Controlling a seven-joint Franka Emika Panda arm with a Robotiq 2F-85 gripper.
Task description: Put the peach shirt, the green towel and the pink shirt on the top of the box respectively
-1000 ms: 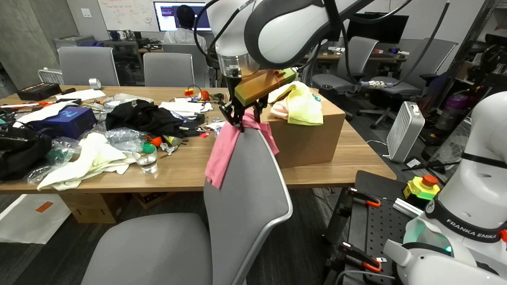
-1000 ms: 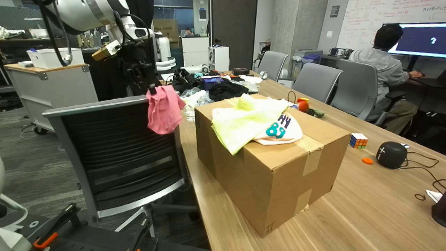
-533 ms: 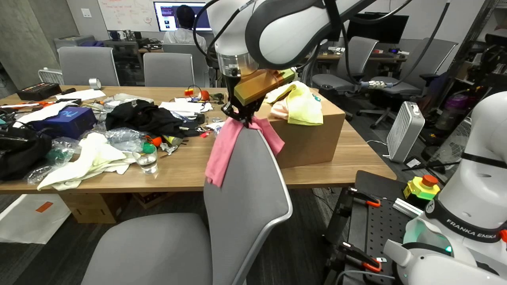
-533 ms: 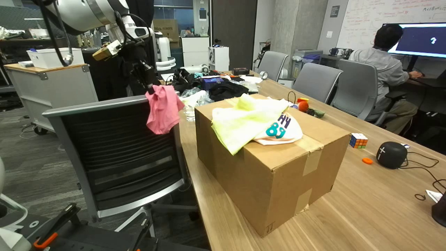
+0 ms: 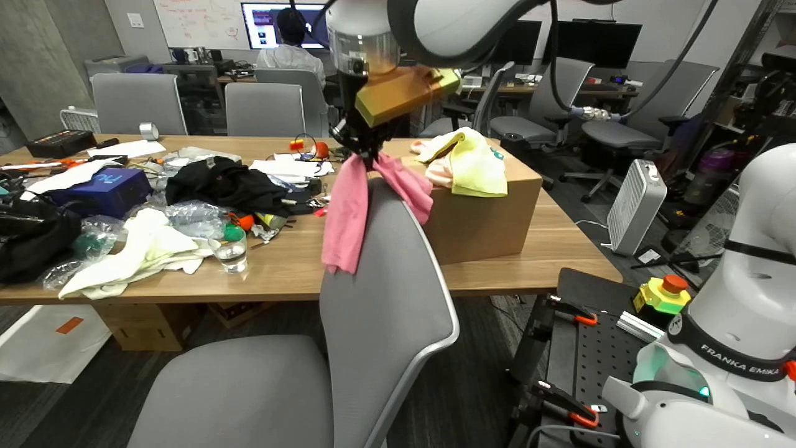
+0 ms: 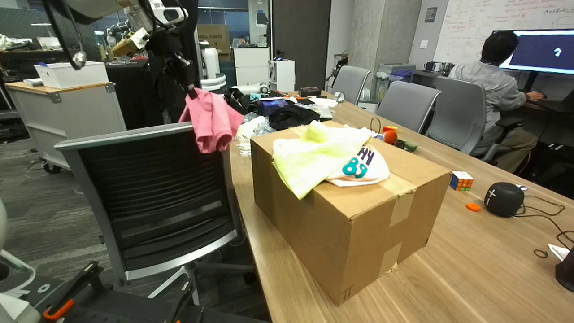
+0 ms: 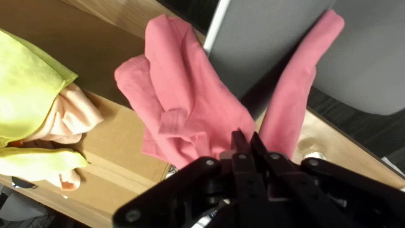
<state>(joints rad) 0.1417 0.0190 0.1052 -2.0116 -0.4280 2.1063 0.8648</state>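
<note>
My gripper (image 5: 368, 163) is shut on the middle of the pink shirt (image 5: 348, 218), just above the top of the grey chair back. The shirt's two ends hang down on either side of the chair's top edge. From the wrist view, pink folds (image 7: 171, 69) spread out on both sides of the nearly touching fingers (image 7: 240, 141). On the brown cardboard box (image 6: 305, 229) lies the green towel (image 6: 309, 157), crumpled, one corner over the edge. Partly beneath it is the peach shirt (image 6: 374, 172), whose printed white patch shows; the rest is mostly covered.
The chair (image 5: 398, 280) stands against the table, close beside the box. A glass of water (image 5: 232, 252), a pale cloth (image 5: 137, 255), a black cloth (image 5: 227, 186) and a blue box (image 5: 102, 190) clutter the table. A speaker (image 6: 504, 199) and a puzzle cube (image 6: 461, 181) stand beyond the box.
The gripper has closed on the pink shirt and risen, lifting the shirt's middle off the chair's top edge. Its hanging ends have come up too. The towel, peach shirt and box have stayed put.
</note>
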